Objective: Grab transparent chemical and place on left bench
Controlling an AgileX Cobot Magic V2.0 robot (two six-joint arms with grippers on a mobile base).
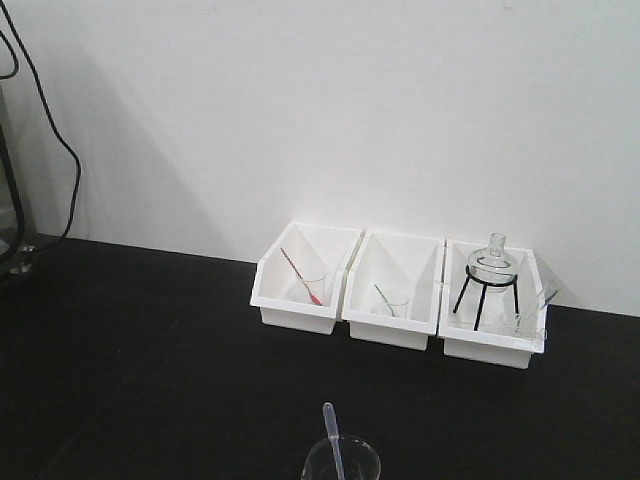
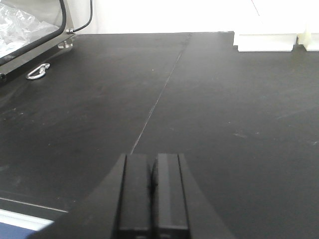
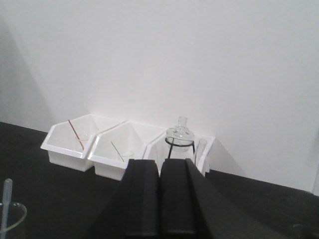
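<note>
Clear plastic dropper pipette (image 1: 332, 432) is standing in a glass beaker (image 1: 342, 463) at bottom centre; your grippers (image 2: 152, 194) (image 3: 160, 199), jaws pressed together, are holding nothing, grab pending.

Left gripper (image 2: 153, 199), jaws together, above the black bench (image 2: 224, 114).

Even, soft indoor light, faint wall (image 1: 300, 100) shadows, slightly grainy, dim right-wrist view.
</note>
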